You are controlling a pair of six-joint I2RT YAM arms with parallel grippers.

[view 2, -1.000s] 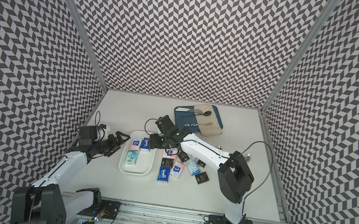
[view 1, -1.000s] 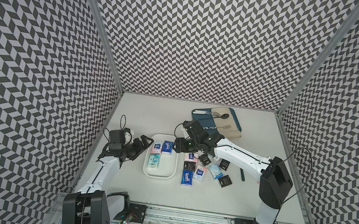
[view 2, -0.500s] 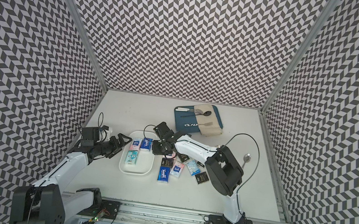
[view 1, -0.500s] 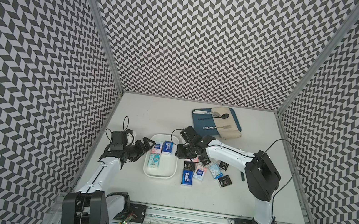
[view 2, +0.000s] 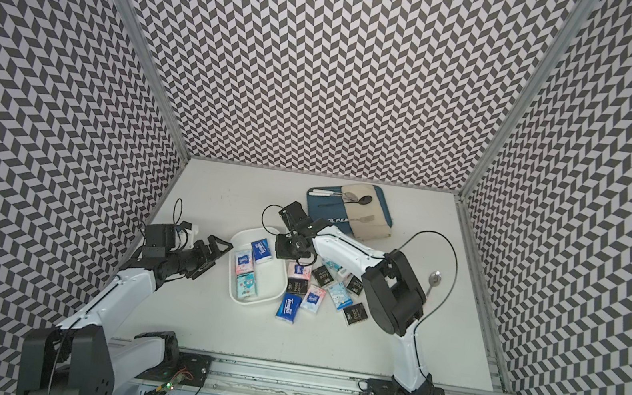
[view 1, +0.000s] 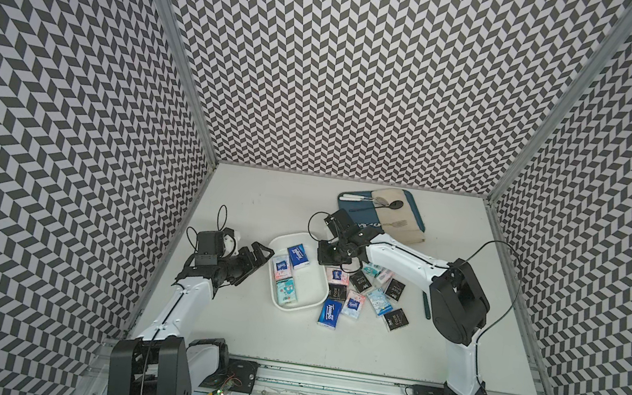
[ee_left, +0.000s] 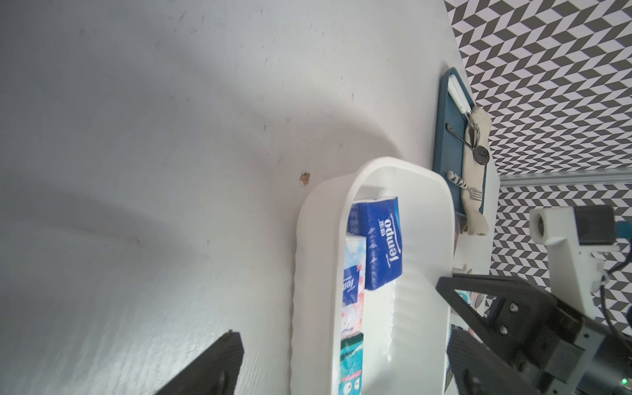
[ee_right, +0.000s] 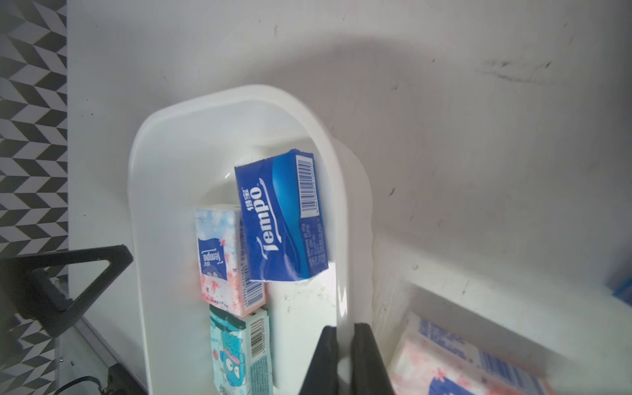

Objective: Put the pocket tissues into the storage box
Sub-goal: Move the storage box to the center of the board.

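Note:
The white storage box (view 1: 310,288) (view 2: 272,280) lies at mid-table holding three pocket tissues: dark blue (view 1: 299,257), pink-white (view 1: 280,277) and teal (view 1: 286,292). Several more pocket tissues (view 1: 355,296) lie loose just right of the box, a dark blue one (view 1: 329,312) nearest the front. My right gripper (view 1: 329,256) (ee_right: 346,355) is at the box's far right edge, shut on the rim (ee_right: 342,273). Hanging open just left of the box is my left gripper (view 1: 258,255) (ee_left: 337,307), holding nothing.
A flat blue tray (view 1: 414,216) with cutlery and a beige cloth sits at the back right. A green-handled spoon (view 2: 435,278) lies right of the loose packets, partly behind my right arm. Patterned walls close in three sides.
My right gripper has come down to the box's right rim and its jaws have shut on it. The right elbow has swung left. My left arm has barely moved.

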